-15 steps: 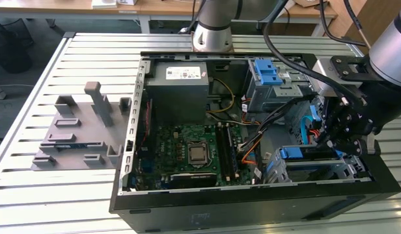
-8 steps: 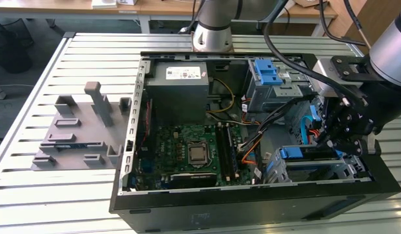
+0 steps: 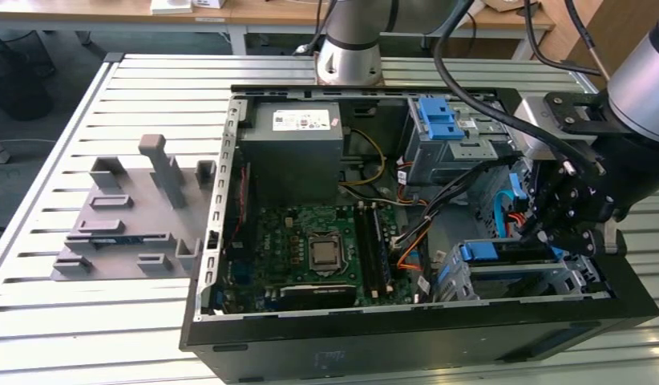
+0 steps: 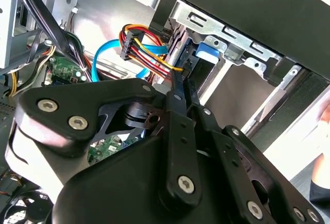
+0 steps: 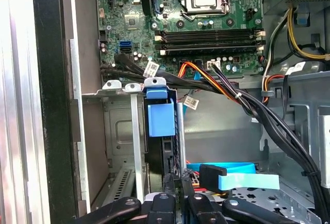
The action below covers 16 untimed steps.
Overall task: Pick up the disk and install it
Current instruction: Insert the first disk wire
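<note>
The gripper [image 5: 175, 195] sits low inside the open computer case [image 3: 415, 341], its fingers drawn narrow on the edge of the disk [image 5: 161, 131], apparently to steer it edge-on into the lower drive cage [image 5: 121, 126]. The disk in its blue carrier stands in that cage's slot. Farther off lie the motherboard [image 5: 206, 18] and power-supply box [image 3: 297, 144].

lab: slatted metal bench [image 3: 51, 321], open computer case [image 3: 415, 337].

The disk [image 5: 161, 126] apparently sits in the drive cage [image 5: 119, 131], beside the motherboard [image 5: 180, 23].
</note>
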### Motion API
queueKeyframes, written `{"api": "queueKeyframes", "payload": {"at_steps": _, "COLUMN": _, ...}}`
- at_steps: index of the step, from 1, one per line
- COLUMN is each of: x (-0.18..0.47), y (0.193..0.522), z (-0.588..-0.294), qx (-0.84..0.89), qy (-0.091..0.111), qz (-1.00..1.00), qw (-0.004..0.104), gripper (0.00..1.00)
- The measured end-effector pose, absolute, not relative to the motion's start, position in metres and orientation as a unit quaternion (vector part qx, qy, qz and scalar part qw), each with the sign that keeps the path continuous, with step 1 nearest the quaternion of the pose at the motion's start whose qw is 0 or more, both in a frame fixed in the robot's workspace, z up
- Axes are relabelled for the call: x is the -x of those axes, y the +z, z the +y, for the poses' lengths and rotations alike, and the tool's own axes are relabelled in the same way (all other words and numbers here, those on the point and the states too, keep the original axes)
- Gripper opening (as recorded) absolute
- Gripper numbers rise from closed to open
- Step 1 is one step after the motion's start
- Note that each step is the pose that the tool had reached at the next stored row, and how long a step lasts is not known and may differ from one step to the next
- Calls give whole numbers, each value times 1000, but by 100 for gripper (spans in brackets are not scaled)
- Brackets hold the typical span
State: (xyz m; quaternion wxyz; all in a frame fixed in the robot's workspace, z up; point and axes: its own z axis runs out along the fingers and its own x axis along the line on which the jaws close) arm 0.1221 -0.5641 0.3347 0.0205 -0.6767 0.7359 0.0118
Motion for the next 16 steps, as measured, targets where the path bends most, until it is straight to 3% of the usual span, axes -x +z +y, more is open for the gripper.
{"api": "queueKeyframes", "payload": {"at_steps": 16, "x": -123, "y": 336, "z": -566, "qx": 676, "qy": 12, "qz": 736, "qw": 20, "gripper": 16}}
